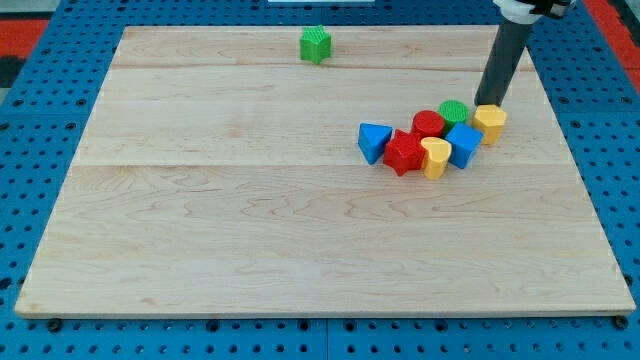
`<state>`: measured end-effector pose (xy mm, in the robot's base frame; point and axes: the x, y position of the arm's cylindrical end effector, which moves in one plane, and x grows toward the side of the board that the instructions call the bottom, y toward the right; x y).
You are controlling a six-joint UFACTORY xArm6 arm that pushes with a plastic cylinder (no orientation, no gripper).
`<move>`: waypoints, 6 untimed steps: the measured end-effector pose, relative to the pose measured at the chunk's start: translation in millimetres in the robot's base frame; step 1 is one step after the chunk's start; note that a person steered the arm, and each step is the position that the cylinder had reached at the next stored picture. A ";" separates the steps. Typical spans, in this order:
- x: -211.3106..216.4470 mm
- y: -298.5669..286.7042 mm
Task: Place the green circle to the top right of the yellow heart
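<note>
The green circle (454, 110) sits at the top of a tight cluster of blocks at the board's right. The yellow heart (435, 157) lies at the cluster's bottom, below and slightly left of the green circle. A red circle (428, 124) and a blue cube (463, 144) lie between them. My tip (489, 104) is just right of the green circle, directly above a yellow hexagon (490, 124) and close to its top edge. The dark rod rises from there to the view's top right.
A red star (404, 152) and a blue triangle (373, 141) form the cluster's left side. A green star (315, 44) stands alone near the board's top edge. The wooden board (250, 220) rests on a blue pegboard.
</note>
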<state>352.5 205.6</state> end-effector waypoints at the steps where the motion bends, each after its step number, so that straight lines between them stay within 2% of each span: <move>1: -5.7 0.6; 2: -13.0 -9.7; 6: 13.3 -63.5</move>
